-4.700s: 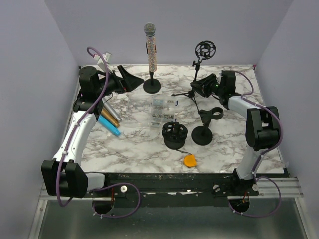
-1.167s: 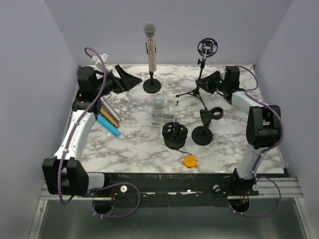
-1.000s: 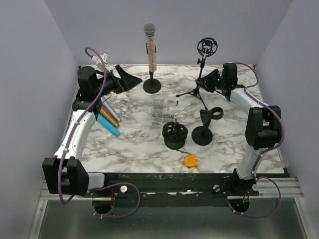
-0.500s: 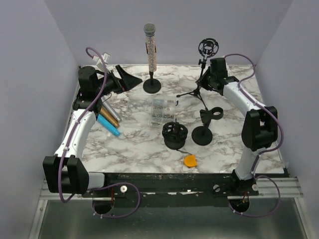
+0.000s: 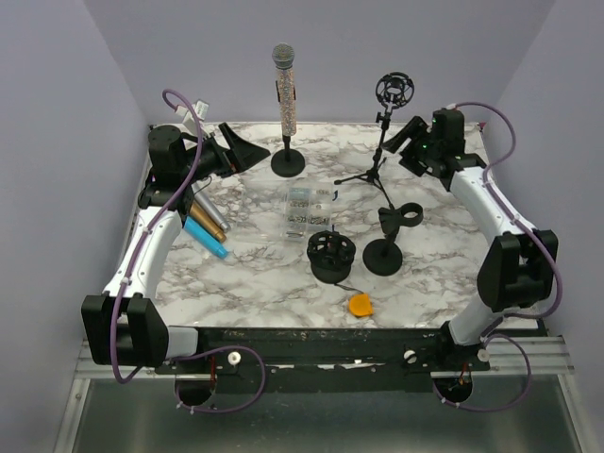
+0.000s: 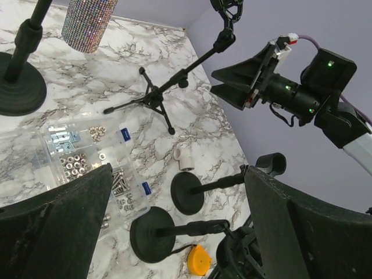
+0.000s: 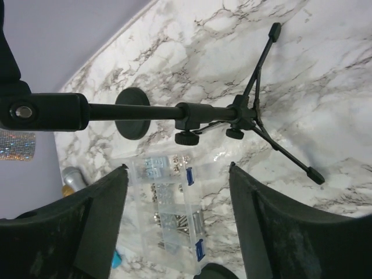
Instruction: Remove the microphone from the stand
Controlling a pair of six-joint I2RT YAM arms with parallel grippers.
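Note:
The glittery silver microphone stands upright in its black round-base stand at the back centre. The left wrist view shows its lower body and the stand's base. My left gripper is open and empty, a little to the left of the stand's base; its fingers frame the left wrist view. My right gripper is open and empty, raised beside a black tripod stand that carries a shock mount. In the right wrist view that tripod's pole crosses above the open fingers.
A clear parts box lies mid-table. In front of it are a round black mount, a second round-base stand with an empty clip and an orange tape measure. Gold and blue microphones lie at the left.
My right arm has swung from low beside the tripod's legs up and to the back right, its gripper now opening. My left arm has hardly moved. The microphone stays in its stand.

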